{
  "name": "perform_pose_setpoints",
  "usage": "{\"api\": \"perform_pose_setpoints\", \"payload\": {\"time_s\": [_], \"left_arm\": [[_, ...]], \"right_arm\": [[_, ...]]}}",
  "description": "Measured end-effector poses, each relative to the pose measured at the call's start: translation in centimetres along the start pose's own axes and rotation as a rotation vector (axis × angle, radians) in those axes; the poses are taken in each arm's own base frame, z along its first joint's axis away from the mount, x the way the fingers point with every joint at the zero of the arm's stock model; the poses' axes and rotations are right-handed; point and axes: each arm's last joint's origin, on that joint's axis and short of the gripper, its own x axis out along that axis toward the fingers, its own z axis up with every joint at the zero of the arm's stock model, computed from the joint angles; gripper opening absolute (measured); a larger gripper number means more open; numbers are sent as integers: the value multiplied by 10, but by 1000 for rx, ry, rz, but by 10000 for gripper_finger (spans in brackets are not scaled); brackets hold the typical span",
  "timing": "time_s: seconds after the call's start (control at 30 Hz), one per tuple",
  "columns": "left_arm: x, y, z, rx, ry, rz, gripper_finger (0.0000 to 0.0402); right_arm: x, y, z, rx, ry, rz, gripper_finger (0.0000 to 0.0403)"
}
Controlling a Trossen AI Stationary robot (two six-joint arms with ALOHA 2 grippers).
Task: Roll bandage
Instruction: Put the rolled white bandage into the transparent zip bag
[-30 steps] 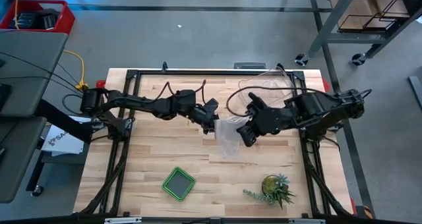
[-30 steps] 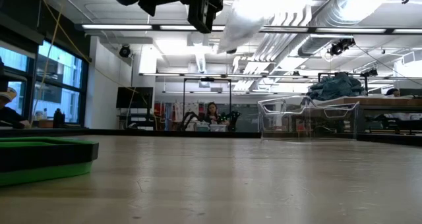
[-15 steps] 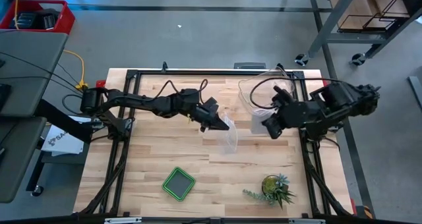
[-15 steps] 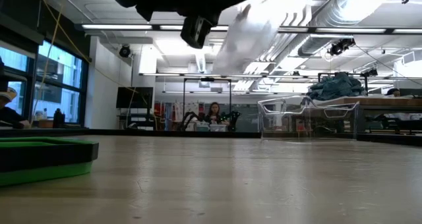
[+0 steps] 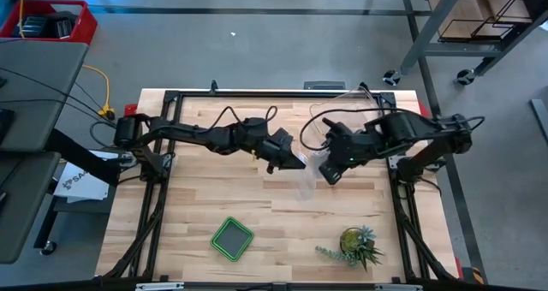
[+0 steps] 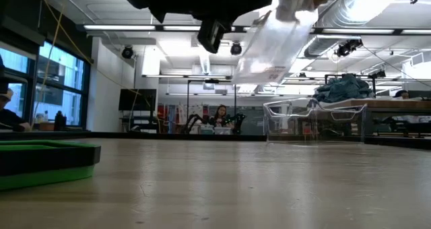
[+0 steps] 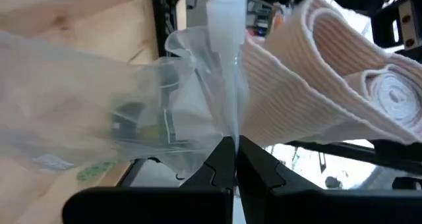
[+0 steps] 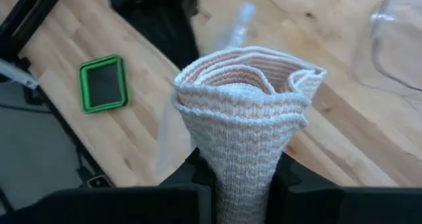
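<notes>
The bandage (image 8: 241, 112) is clamped by the right gripper (image 8: 239, 174), while the plastic bag (image 7: 132, 112) is pinched by the closed left gripper (image 7: 235, 151).

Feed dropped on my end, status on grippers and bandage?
Left gripper shut on clear plastic bag, held above table. Right gripper shut on rolled bandage, out of bag. Nothing in the way.

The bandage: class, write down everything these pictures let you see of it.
The bandage is a loosely rolled band of pale, finely ribbed knit cloth, its layers showing as nested loops at the end. The right gripper is shut on it and holds it in the air above the wooden table. It sits beside the clear plastic bag, which the left gripper pinches by its sealed edge.
</notes>
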Motion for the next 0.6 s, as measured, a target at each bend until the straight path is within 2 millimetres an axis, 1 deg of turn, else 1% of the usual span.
{"api": "perform_pose_setpoints", "payload": {"time_s": [0.13,0.27,0.33,0.5,0.6], "left_arm": [[9,-4,2,13,24,8,0],[17,-3,6,10,26,22,0],[20,-5,7,9,26,14,0],[21,-18,7,35,26,-24,0],[20,-24,8,59,33,-41,0]], "right_arm": [[8,8,3,-12,15,28,45],[15,13,0,-12,44,24,45],[18,16,1,-8,45,24,45],[35,26,0,-17,94,8,45],[40,28,0,-10,100,4,45]]}}
